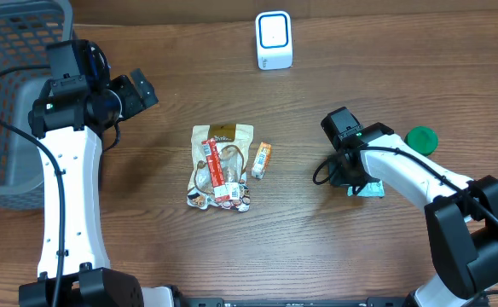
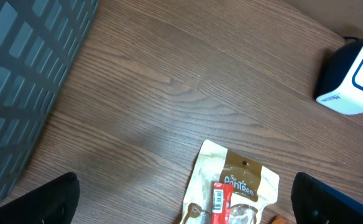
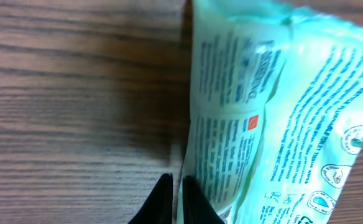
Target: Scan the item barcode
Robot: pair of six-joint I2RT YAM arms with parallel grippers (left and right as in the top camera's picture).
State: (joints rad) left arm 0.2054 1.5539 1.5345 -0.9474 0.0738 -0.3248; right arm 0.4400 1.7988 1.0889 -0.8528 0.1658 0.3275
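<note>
Pale green packet [image 3: 281, 106] fills the right wrist view, lying on the tabletop [image 1: 317, 256] at 3 o'clock. The right gripper [image 3: 176, 200] has its jaws almost together at the packet's edge. At 10 o'clock, the left gripper [image 1: 138, 89] has its jaws wide, holding nothing. A white scanner [image 1: 274, 40] stands at 12 o'clock.

The overhead view looks straight down from high above on the whole surface [image 1: 317, 256], with the basket [image 1: 2, 102] at upper left and the scanner [image 1: 274, 40] at top centre. The left wrist view looks down at a slant from nearer, with fingertips [image 2: 45, 202] of the left hand [image 2: 186, 202] in its lower corners. It shares basket, scanner and snack pouch [image 1: 221, 166] with the overhead. The right wrist view sits very close to the surface, a pale green packet [image 3: 281, 112] filling its right half. Overhead, that packet shows only partly under the right arm [image 1: 402, 170].
</note>
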